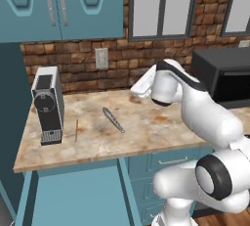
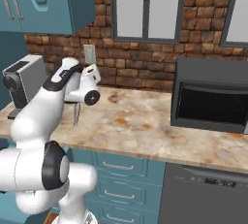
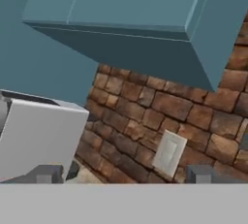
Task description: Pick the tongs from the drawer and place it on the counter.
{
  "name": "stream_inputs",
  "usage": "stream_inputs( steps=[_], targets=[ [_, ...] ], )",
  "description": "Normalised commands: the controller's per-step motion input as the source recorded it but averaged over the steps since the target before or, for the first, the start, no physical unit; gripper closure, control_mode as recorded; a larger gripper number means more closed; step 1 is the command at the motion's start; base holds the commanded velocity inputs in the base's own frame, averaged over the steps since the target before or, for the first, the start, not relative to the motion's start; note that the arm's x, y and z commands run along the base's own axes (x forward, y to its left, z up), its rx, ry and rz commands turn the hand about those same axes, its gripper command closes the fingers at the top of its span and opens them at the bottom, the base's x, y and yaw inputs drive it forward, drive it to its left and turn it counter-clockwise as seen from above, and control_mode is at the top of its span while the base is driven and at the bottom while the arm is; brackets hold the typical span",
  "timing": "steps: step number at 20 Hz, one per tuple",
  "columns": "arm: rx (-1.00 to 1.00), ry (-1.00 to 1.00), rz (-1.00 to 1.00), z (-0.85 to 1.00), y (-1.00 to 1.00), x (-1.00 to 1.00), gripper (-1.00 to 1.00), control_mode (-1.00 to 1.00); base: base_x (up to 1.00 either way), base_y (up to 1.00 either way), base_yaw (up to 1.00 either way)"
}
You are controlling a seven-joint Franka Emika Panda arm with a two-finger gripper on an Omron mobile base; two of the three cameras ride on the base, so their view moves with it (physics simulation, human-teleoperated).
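The slim grey tongs [image 1: 113, 120] lie flat on the beige marbled counter [image 1: 161, 132], left of its middle. Under the counter's front edge the wide teal drawer [image 1: 73, 195] stands pulled out, and the part of its flat bottom in view is bare. My gripper [image 1: 138, 90] hangs above the counter, up and to the right of the tongs, pointing toward the brick wall. In the hand view its two fingertips [image 3: 48, 173] stand far apart with nothing between them, so the gripper [image 3: 125, 174] is open. The right base view has the gripper [image 2: 92, 75] near the wall outlet.
A coffee machine [image 1: 48, 103] stands at the counter's left end, with a thin brown stick [image 1: 76, 129] beside it. A black microwave [image 2: 210, 97] takes up the right side. Teal wall cabinets [image 3: 121, 5] hang overhead, and narrower drawers [image 2: 121, 167] sit below the counter.
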Motion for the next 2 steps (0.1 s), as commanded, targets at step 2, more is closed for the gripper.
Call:
stream_inputs(
  steps=[2],
  targets=[
    [0.01,-0.02,0.0,0.12,0.0,0.0,-1.0,-1.0,0.0,0.0,0.0]
  ],
)
